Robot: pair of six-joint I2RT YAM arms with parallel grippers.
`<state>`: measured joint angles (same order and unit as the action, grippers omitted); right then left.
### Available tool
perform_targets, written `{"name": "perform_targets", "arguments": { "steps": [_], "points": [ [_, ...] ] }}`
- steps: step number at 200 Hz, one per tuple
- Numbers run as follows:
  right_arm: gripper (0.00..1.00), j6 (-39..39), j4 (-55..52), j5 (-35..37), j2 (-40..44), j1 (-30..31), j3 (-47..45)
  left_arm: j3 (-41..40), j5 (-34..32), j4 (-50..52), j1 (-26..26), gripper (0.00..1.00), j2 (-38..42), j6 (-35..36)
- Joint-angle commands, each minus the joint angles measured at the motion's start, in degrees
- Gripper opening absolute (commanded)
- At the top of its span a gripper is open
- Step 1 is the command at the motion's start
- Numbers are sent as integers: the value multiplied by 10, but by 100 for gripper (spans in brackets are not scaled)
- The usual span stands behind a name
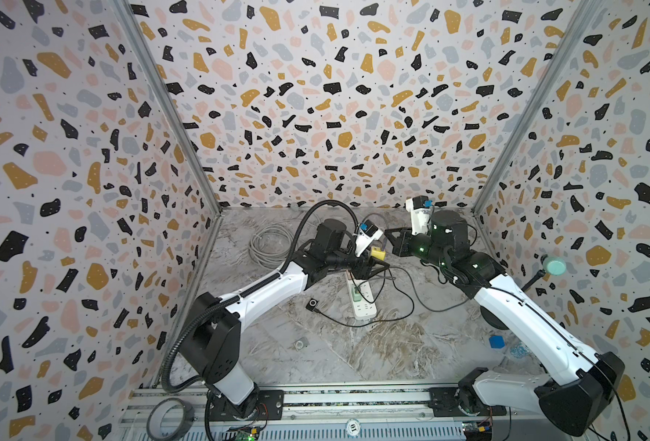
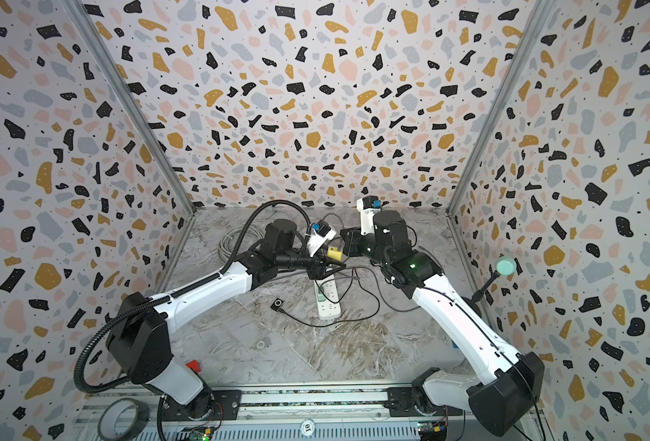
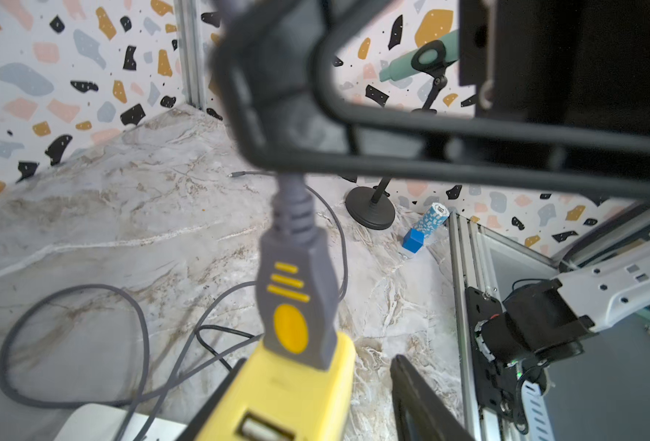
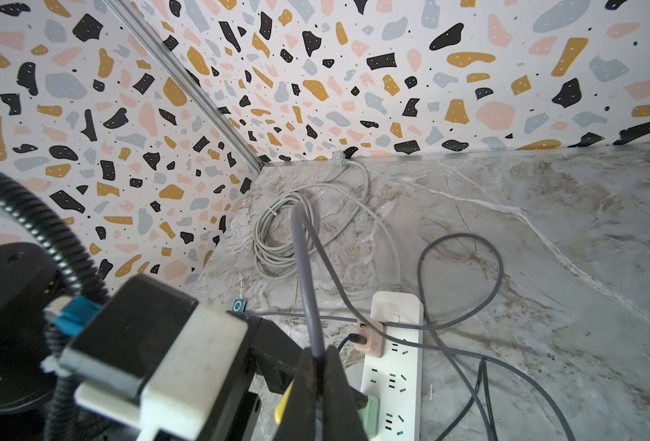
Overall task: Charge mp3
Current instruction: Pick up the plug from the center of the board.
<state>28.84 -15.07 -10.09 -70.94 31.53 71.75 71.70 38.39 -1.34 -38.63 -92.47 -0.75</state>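
The left pincer [image 1: 372, 267] straddles the yellow charger [image 3: 289, 397]. Its fingers are mostly cut off, so contact cannot be told. The right pincer [image 4: 317, 366] is clamped on the grey cable [image 4: 308, 286] above the inserted USB plug [image 3: 296, 305]. Both arms reach inward above the power strip [image 1: 363, 305]. The mp3 player [image 1: 313, 304] lies on the counter [image 1: 392, 355] beside the strip, untouched.

Both top views look down from the near edge over my bench [image 1: 354, 355]; wrist cameras sit close, the left's seemingly facing right.
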Motion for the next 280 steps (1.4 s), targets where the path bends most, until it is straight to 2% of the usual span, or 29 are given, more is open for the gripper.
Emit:
{"name": "perform_targets", "arguments": {
  "steps": [1,36,63,87,92,115,149,160,190,225,280],
  "points": [
    [0,-12,5,-26,2,5,29,-5,24,-23,3,44,20,35],
    [0,-16,3,-31,-4,10,30,-5,31,-34,3,30,18,31],
    [0,-16,3,-33,-4,10,32,-12,27,-30,3,11,22,38],
    [0,-12,2,-38,-4,10,37,-18,14,-26,3,8,31,48],
    [5,-10,2,-43,-3,11,38,-20,8,-26,3,6,34,53],
    [41,2,-19,-79,3,11,43,-35,-22,-43,3,3,59,77],
    [60,13,-66,-140,23,25,40,-72,-19,-105,3,0,88,92],
    [62,19,-74,-156,22,38,40,-68,-19,-102,3,0,84,91],
    [64,26,-124,-135,0,64,58,-56,-21,-103,1,0,77,90],
    [63,39,-168,-103,-22,64,78,-48,-22,-102,1,0,73,93],
    [61,37,-220,-100,-46,50,103,-59,-37,-97,-1,0,85,102]
  ]
}}
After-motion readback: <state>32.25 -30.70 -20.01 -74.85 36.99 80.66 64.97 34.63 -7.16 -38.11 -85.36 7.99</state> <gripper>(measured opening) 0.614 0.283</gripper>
